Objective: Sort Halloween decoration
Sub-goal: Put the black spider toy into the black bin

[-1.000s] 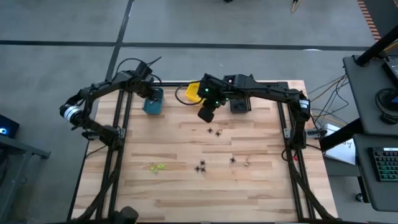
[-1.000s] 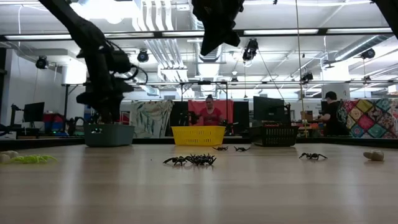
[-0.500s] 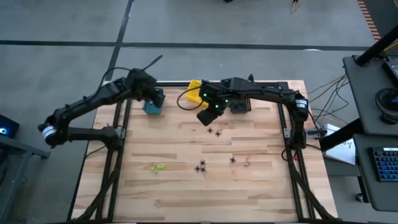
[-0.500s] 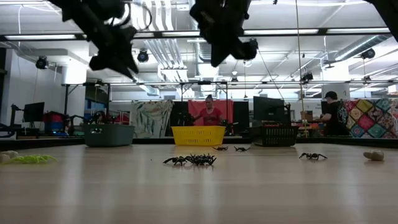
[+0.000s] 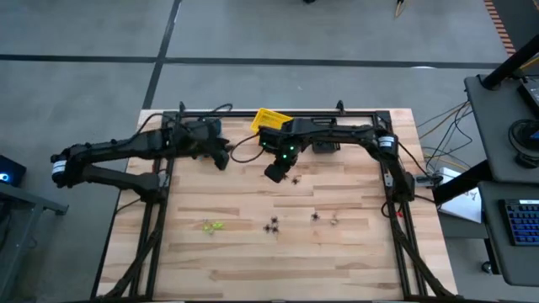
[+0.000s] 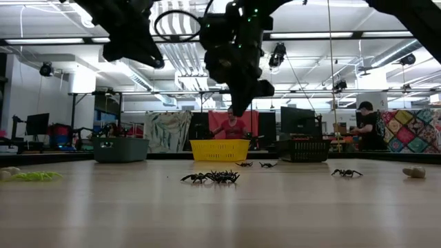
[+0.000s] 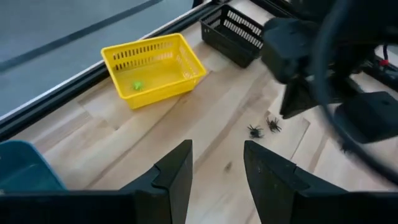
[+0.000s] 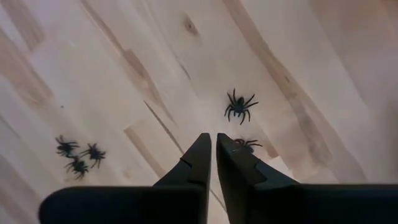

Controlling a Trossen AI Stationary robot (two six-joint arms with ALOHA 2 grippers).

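Wooden table (image 5: 253, 252): pale planks, carrying my two arms, three bins along the far edge and the spiders scattered over the middle.
My right gripper (image 5: 275, 172): above the far middle of the table, just in front of the yellow basket; in my right wrist view (image 8: 214, 144) my two fingers are nearly together with only a thin slit between them, and nothing is in them.
Pair of black spiders (image 8: 239, 106): right below my right fingertips; one lies clear on the wood, the second (image 8: 247, 144) is partly hidden behind my fingertip. The left wrist view shows the same pair (image 7: 264, 127) side by side.
My left gripper (image 5: 221, 160): over the far left of the table, near the teal bin; in my left wrist view (image 7: 217, 163) my fingers stand well apart, holding nothing.
Cluster of black spiders (image 5: 271, 226): near the table's middle, three close together (image 8: 78, 155).
Another black spider (image 5: 315, 216): just right of that cluster, with a pale trinket (image 5: 334, 222) beside it.
Yellow-green spider (image 5: 211, 225): on the left half, with pale trinkets beside it.
Yellow basket (image 7: 180, 46): a small green piece (image 7: 137, 86) lies inside.
Black basket (image 7: 233, 31): beside the yellow one.
Teal bin (image 7: 25, 167): at the far left corner.
Room beyond: people (image 6: 231, 124) at desks.
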